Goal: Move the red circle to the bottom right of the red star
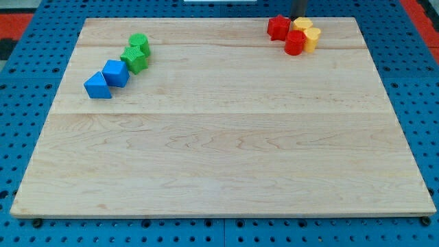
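The red star [278,27] lies near the top edge of the wooden board [226,158], right of centre. The red circle [295,42] sits just below and to the right of the star, touching it. My tip [299,17] comes down from the view's top edge, right behind a yellow block [302,25] and up and right of the red star. The very end of the rod is partly hidden by that yellow block.
A second yellow block [313,38] touches the red circle's right side. At the upper left, a green block [139,43], a green star [134,59], a blue cube [115,72] and a blue triangle [97,86] form a diagonal row.
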{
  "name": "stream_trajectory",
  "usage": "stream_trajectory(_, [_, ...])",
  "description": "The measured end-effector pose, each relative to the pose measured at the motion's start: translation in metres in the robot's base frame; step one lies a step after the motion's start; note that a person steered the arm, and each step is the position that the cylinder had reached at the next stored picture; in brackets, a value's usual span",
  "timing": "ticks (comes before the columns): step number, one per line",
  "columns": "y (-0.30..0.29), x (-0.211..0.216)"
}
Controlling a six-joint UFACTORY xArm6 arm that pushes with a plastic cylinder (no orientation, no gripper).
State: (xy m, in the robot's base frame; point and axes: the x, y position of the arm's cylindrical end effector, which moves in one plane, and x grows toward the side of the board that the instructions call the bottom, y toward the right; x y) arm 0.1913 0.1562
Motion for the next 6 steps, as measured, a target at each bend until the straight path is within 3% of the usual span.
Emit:
stream_trajectory(1, [-0.028,0.001])
stream_trajectory(2, [-0.114,0.002])
stream_trajectory(4, [-0.070,0.008])
stream_trajectory(6, [-0.009,0.044])
